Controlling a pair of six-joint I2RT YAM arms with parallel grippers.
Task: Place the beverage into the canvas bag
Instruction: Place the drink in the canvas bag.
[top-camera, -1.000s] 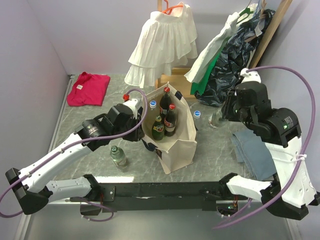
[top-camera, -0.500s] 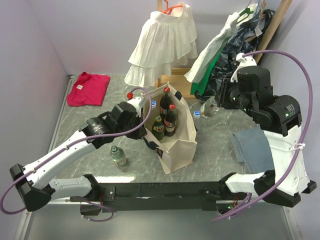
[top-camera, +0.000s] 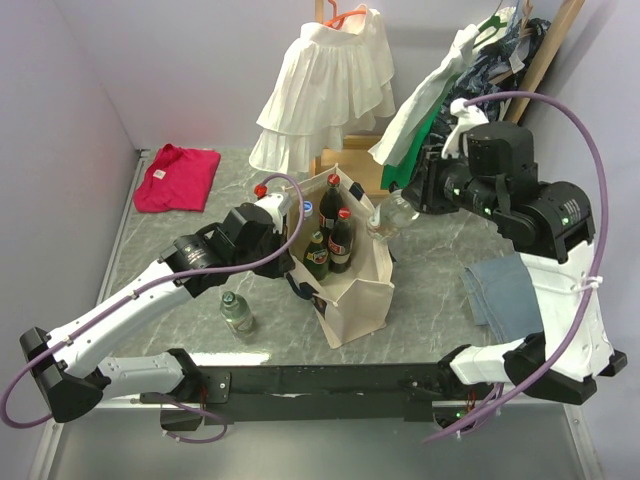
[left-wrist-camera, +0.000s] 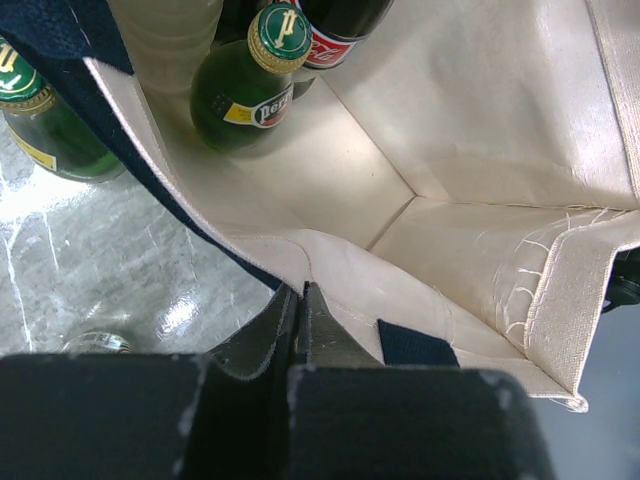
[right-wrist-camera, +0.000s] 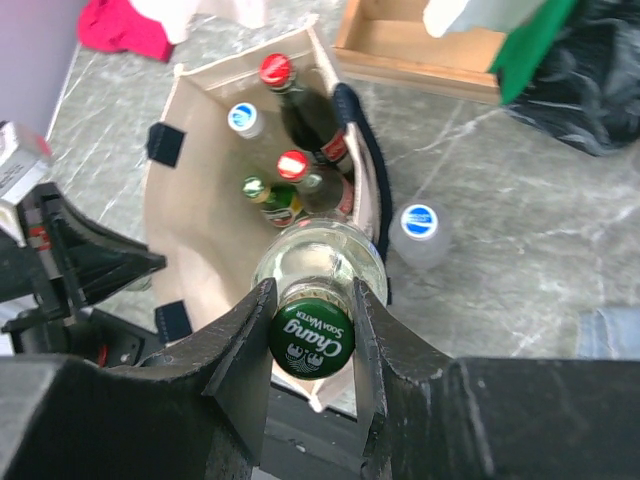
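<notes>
Clamping clear glass bottle (right-wrist-camera: 318, 262), right claw (right-wrist-camera: 312, 302)

You have bright, even light from overhead in the top view, so the shadows beneath the arms and beside the canvas bag (top-camera: 350, 300) fall soft and pale on the desk (top-camera: 430, 290). From the left wrist, the polished desk throws white glare patches at the lower left. The bag's pale lining is crisp down to its frayed threads, while the left pincer (left-wrist-camera: 300, 300) is a dark, slightly soft mass across the bottom. From the right wrist, the cap lettering on the clear bottle (right-wrist-camera: 320, 262) reads sharply and its glass shoulder glints. The right pincer (right-wrist-camera: 311, 310) is nearly black, and the upper corners look softer.
</notes>
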